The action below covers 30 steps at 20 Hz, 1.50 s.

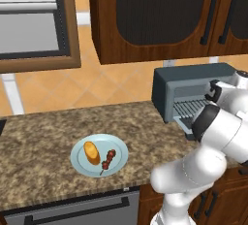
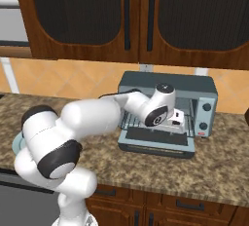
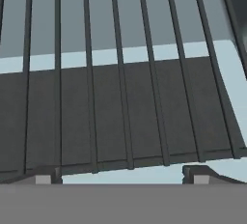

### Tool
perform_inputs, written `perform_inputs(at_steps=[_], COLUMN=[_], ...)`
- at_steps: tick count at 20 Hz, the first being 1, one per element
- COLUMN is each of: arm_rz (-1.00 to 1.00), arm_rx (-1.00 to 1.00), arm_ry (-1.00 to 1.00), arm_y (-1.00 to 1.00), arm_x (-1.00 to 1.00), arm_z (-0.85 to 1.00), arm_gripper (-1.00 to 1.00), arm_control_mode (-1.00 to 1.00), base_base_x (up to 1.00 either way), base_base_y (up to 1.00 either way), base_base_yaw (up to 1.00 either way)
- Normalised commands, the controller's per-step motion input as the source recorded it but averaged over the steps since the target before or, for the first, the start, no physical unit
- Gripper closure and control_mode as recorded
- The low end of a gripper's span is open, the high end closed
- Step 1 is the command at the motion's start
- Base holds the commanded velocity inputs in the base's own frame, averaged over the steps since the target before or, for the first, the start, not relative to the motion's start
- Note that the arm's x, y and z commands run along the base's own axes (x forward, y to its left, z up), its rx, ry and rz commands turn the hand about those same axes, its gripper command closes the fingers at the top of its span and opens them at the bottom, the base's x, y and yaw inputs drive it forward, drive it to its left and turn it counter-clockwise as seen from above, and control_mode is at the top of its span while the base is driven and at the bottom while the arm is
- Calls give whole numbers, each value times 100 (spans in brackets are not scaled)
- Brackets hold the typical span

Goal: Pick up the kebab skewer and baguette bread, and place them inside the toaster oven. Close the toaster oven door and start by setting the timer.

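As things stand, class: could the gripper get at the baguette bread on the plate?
Probably yes, but not at once. The gripper is open and empty at the toaster oven rack, away from the plate. The baguette bread lies uncovered beside the kebab skewer, so nothing blocks an approach from above.

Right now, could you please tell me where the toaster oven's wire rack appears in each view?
Left base view: wire rack, right of centre, beside the arm.
Right base view: centre, behind the tool.
Hand view: its bars cross the picture.
Shared landmark: toaster oven.
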Motion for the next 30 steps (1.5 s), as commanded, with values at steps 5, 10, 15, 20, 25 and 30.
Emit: perform_inputs(at_steps=[5,10,15,20,25,30], arm_rz=[-1,-5,-6,-3,0,0], arm_rx=[0,0,0,0,0,0], arm_ry=[3,-4,-3,-3,0,0], arm_y=[4,80,100,100,100,100], arm_x=[-38,-28,-40,-25,-11,0], arm_z=[21,58,33,12,3,0], arm_gripper=[-100,-100,-100,-100,-100,-100], arm_control_mode=[-100,-100,-100,-100,-100,-100], base_base_x=[0,0,0,0,0,0], base_base_y=[0,0,0,0,0,0], base_base_yaw=[0,0,0,0,0,0])
